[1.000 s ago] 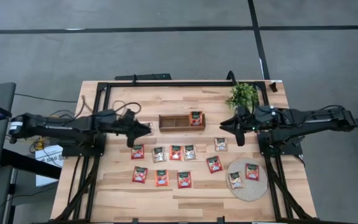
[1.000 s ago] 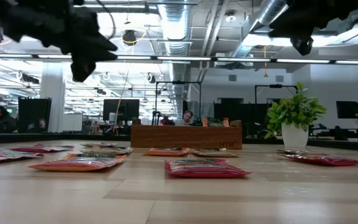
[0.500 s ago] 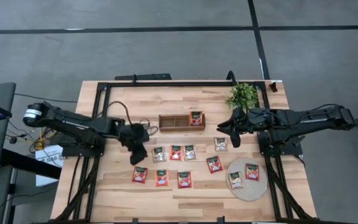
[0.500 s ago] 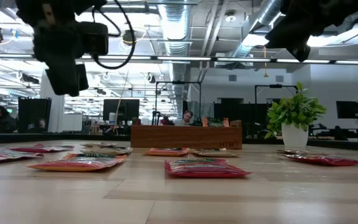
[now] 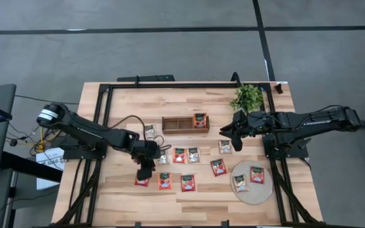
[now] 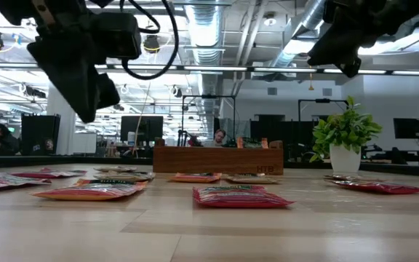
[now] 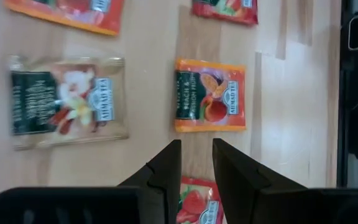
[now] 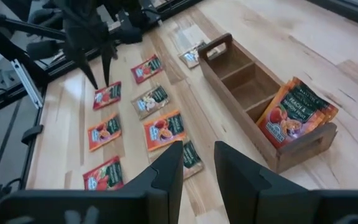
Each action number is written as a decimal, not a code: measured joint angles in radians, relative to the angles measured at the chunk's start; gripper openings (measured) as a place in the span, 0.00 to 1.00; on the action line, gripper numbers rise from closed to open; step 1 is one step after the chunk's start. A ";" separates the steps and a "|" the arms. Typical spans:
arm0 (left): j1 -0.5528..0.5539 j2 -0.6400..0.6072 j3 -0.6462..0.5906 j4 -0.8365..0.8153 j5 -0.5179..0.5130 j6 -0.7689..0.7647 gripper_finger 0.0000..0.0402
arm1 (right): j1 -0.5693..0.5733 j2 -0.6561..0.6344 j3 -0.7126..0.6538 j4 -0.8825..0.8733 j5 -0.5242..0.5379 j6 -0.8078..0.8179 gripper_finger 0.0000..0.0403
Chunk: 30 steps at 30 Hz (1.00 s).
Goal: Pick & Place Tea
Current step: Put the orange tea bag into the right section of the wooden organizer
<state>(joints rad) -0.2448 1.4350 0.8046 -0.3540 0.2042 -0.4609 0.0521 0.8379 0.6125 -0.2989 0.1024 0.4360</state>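
Several tea sachets, red and pale beige, lie flat on the wooden table, among them a red one (image 5: 164,182) and a beige one (image 7: 67,102). Others stand in the right compartment (image 5: 199,120) of a wooden caddy (image 5: 177,124). My left gripper (image 5: 144,172) hangs tilted downward over the near left sachets, above a red sachet (image 7: 197,205) and just short of an orange-red one (image 7: 210,94). Its fingers (image 7: 196,163) stand slightly open with nothing between them. My right gripper (image 5: 228,135) hovers slightly open to the right of the caddy, above a beige sachet (image 5: 225,147).
A round woven mat (image 5: 248,188) at the near right carries two sachets. A potted green plant (image 5: 248,96) stands at the far right, close to my right arm. A black frame (image 5: 106,88) runs along the far and side edges of the table.
My left gripper has swung from beside the caddy's left end toward the near edge and tipped steeply downward, ending over the near left sachets. A sachet left of the caddy has come into view behind it. My right gripper has edged slightly down and toward the table's middle.
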 joint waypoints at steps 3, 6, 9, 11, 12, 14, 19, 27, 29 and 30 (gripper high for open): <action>-0.022 0.057 0.032 0.055 -0.016 -0.023 0.21 | 0.000 0.000 0.000 0.000 -0.001 -0.018 0.21; -0.042 0.125 0.080 0.077 -0.081 -0.028 0.21 | 0.000 0.000 0.000 -0.008 -0.002 -0.026 0.21; -0.052 0.198 0.138 0.073 -0.146 -0.049 0.21 | 0.000 0.000 0.000 -0.008 -0.022 -0.026 0.21; -0.051 0.240 0.169 0.056 -0.156 -0.061 0.21 | 0.000 0.000 0.000 -0.008 -0.047 -0.026 0.21; -0.051 0.260 0.187 0.045 -0.157 -0.072 0.21 | 0.000 0.000 0.000 -0.008 -0.056 -0.027 0.21; -0.051 0.291 0.213 0.014 -0.158 -0.085 0.21 | 0.002 0.000 0.000 -0.007 -0.073 -0.028 0.21; -0.058 0.347 0.248 -0.066 -0.151 -0.091 0.21 | 0.014 0.000 0.000 -0.008 -0.089 -0.052 0.21; -0.065 0.345 0.249 -0.156 -0.181 -0.157 0.21 | 0.051 0.000 0.000 -0.007 -0.101 -0.052 0.21; -0.065 0.345 0.249 -0.153 -0.175 -0.157 0.21 | 0.055 0.000 0.000 -0.007 -0.101 -0.052 0.21; -0.065 0.345 0.249 -0.157 -0.173 -0.157 0.21 | 0.059 0.000 0.000 -0.007 -0.101 -0.052 0.21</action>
<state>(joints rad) -0.3096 1.7802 1.0538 -0.5111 0.0310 -0.6183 0.1110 0.8377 0.6125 -0.3061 0.0010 0.3843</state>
